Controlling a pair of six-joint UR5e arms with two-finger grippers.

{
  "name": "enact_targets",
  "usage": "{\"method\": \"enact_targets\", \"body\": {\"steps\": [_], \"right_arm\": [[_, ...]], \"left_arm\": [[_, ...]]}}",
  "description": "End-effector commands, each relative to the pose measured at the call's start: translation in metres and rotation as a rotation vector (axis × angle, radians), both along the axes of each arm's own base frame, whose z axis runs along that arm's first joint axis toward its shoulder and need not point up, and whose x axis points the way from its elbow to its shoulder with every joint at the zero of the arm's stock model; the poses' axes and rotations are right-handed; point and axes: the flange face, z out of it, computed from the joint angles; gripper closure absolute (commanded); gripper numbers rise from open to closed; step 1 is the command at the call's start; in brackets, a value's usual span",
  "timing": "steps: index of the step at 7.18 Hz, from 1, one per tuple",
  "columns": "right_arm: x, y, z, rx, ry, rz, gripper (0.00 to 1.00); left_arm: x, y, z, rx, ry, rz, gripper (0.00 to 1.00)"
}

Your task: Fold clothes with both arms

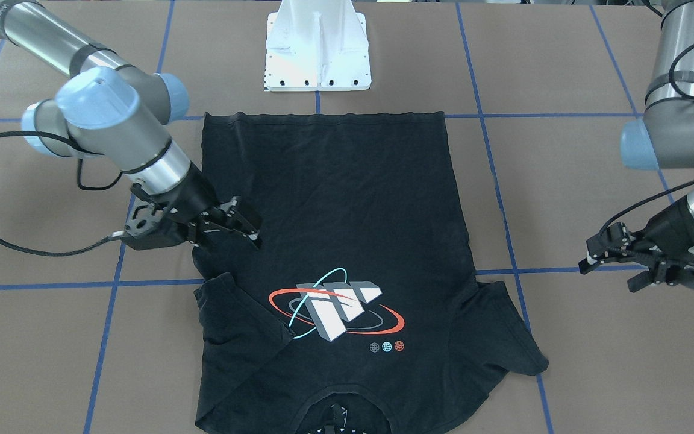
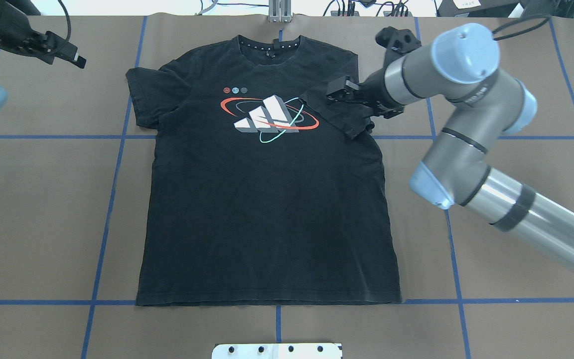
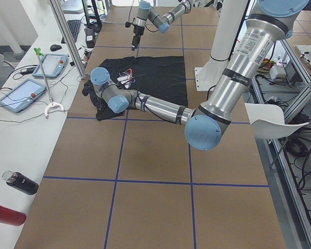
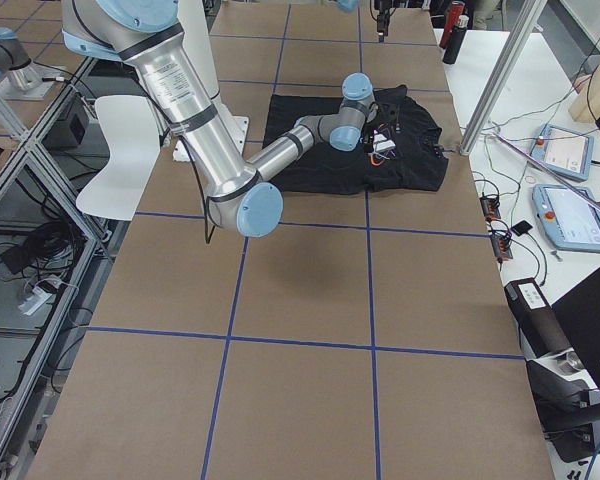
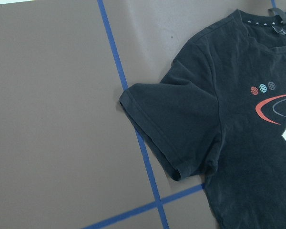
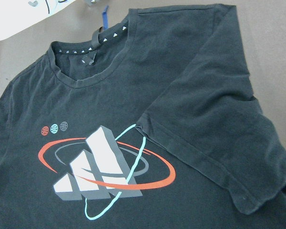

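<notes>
Fingers first, from the robot's left: the left fingers [image 1: 601,250] stand parted and hold nothing. They hang above bare desk [image 2: 43,199], well apart from the black T-shirt [image 2: 267,209]. The shirt lies flat and face up in the middle of the desk, with its collar [image 2: 269,45] at the far side and its hem nearest the robot's base.

The left sleeve [image 2: 142,94] is spread out flat and not yet folded. The risk there lies in the pick. The cotton is thin and lies tight to the desk, so the fingers could close on nothing. Going too deep, they could bunch the shoulder along with the sleeve.

The graphic [image 2: 267,117] is partly lapped by the right sleeve [image 2: 337,117], which is turned in over the chest with its cuff running at a slant. A fold left slanted like that would likely show as a crooked edge once the body is doubled over.

The right fingers [image 1: 243,228] look spread, with no cloth between them as far as I can tell. They hang well above that folded sleeve. If they dip to the cloth and draw away sideways, a fingertip could snag the cuff and flip the sleeve open. Were the two arms later to lift the shirt unevenly, the flat body could skew and wrinkle.
</notes>
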Motion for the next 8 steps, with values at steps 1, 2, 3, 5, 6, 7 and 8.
{"method": "enact_targets", "body": {"steps": [1,2,3,5,6,7,8], "right_arm": [[0.052,0.013,0.028,-0.029,-0.010,-0.023,0.00],[0.074,0.011,0.041,-0.049,-0.015,-0.028,0.00],[0.087,0.019,0.046,-0.047,-0.017,-0.024,0.00],[0.111,0.048,0.065,-0.050,-0.006,-0.011,0.00],[0.117,0.054,0.068,-0.052,-0.003,-0.007,0.00],[0.121,0.059,0.074,-0.058,0.001,-0.007,0.00],[0.123,0.062,0.077,-0.063,0.005,-0.007,0.00]], "left_arm": [[0.049,-0.017,-0.009,0.020,-0.033,-0.029,0.01],[0.065,-0.029,-0.014,0.057,-0.024,-0.029,0.02],[0.076,-0.039,0.011,0.112,0.004,-0.025,0.06],[0.081,-0.045,0.034,0.119,-0.026,-0.060,0.18],[0.108,-0.050,0.024,0.091,-0.025,-0.075,0.25],[0.114,-0.060,0.034,0.113,-0.044,-0.111,0.30],[0.116,-0.059,0.053,0.133,-0.038,-0.118,0.32]]}}
